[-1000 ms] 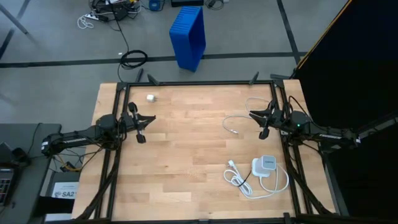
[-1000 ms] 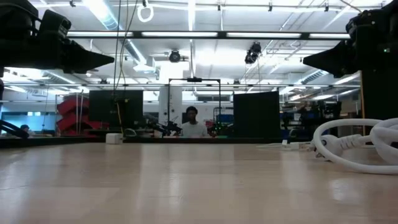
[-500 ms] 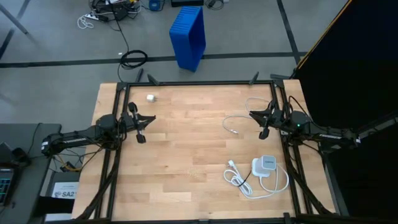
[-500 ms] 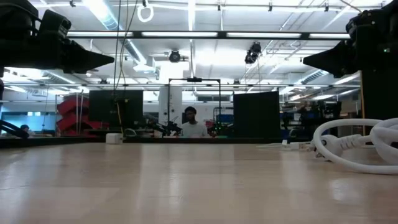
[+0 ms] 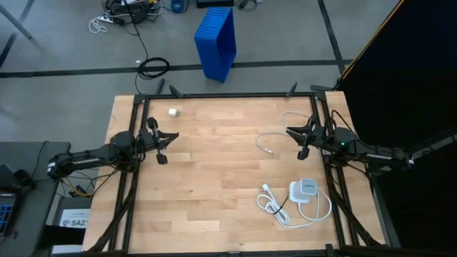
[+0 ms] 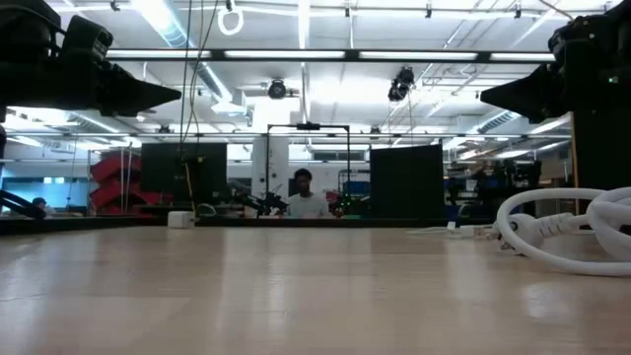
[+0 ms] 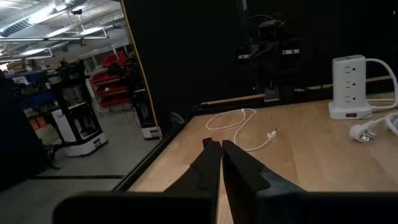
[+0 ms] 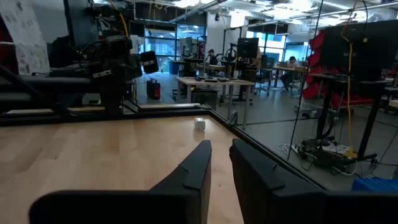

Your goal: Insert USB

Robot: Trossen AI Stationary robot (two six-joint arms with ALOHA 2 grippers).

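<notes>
The USB cable (image 5: 275,135) lies loosely looped on the right half of the table, thin and white. Its small plug (image 5: 268,150) rests flat on the wood and points mostly to the right. The left wrist view also shows the cable (image 7: 239,121) and its plug (image 7: 272,134). My right gripper (image 5: 301,141) hovers just right of the cable with a narrow gap between its fingers (image 8: 221,147), touching nothing. My left gripper (image 5: 158,143) hovers over the table's left side, fingers together (image 7: 219,147).
A white charger block (image 5: 305,189) sits on the near right of the table, the thicker white cord (image 5: 284,208) coiled beside it. A small white object (image 5: 173,112) lies near the far left corner. Bare wood spans the middle. A blue bin (image 5: 216,41) stands on the floor beyond the table.
</notes>
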